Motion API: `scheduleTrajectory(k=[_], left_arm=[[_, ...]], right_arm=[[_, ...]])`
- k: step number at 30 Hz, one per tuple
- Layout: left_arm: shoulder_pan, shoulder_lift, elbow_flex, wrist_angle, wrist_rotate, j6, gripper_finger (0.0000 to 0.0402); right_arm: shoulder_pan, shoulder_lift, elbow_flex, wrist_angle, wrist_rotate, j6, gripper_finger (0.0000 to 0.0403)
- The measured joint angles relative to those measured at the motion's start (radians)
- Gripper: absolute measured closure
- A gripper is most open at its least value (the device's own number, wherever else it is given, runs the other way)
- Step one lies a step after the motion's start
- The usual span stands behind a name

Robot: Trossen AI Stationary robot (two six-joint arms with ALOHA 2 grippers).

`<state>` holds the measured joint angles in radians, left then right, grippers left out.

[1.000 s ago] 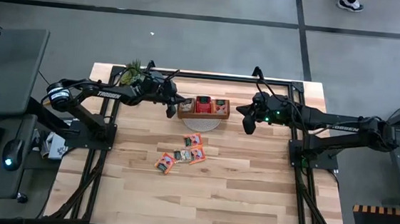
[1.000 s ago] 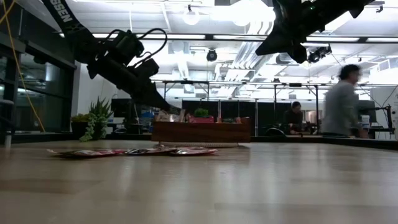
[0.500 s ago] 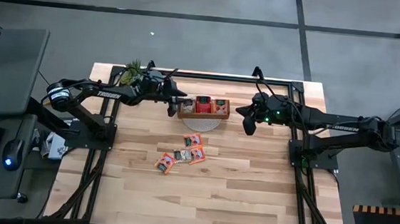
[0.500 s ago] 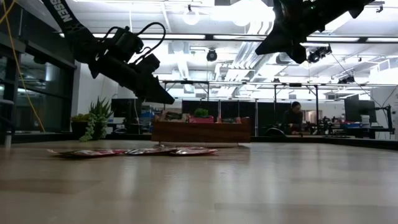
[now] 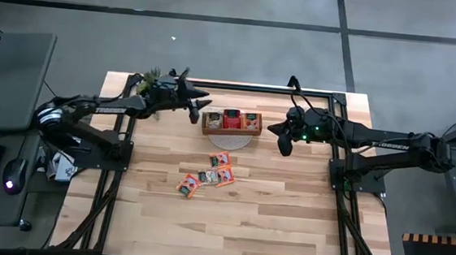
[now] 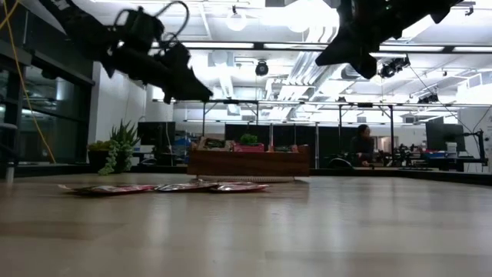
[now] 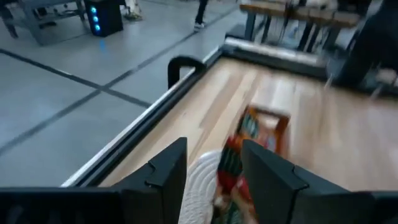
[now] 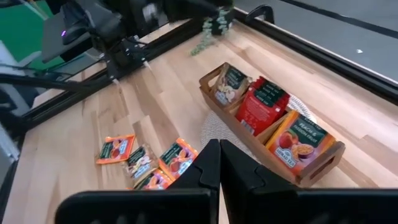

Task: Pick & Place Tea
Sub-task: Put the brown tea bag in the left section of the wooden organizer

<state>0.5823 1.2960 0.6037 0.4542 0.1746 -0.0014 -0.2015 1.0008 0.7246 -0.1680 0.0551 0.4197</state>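
The left gripper [image 5: 194, 109] hung above the surface [image 5: 237, 218] just beside the wooden tray [image 5: 232, 130], its jaws parted and empty. The right gripper [image 5: 281, 140], jaws closed on nothing, waited off the tray's other end. Tea sachets [image 5: 232, 120] stood in the tray's compartments, and loose sachets [image 5: 206, 177] lay clustered on the surface nearby.

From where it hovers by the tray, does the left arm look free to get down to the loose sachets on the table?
Probably yes. The left gripper hangs above the table beside the tray, jaws apart and empty. The loose sachets lie flat on open wood with nothing over them, and the right gripper waits off to the other side.
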Motion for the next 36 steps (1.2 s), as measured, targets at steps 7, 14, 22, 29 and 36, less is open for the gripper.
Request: scheduleTrajectory(k=[7, 14, 22, 29, 36], left_arm=[[0.0, -0.194, 0.0, -0.11, 0.101, -0.262, 0.025], [-0.097, -0.324, 0.0, -0.364, 0.16, -0.323, 0.027], [-0.33, -0.338, 0.0, -0.529, 0.087, -0.451, 0.0318], [-0.555, -0.336, 0.0, -0.626, -0.191, -0.569, 0.0325], [-0.735, -0.336, -0.02, -0.731, -0.413, -0.664, 0.0325]], right_arm=[[0.0, 0.018, 0.0, 0.032, -0.127, -0.113, 0.0402], [0.001, 0.143, 0.0, 0.173, -0.2, -0.202, 0.0402], [0.006, 0.331, 0.0, 0.361, -0.329, -0.227, 0.0403], [0.08, 0.496, 0.001, 0.406, -0.386, -0.264, 0.0403], [0.171, 0.63, 0.134, 0.392, -0.299, -0.256, 0.0403]])
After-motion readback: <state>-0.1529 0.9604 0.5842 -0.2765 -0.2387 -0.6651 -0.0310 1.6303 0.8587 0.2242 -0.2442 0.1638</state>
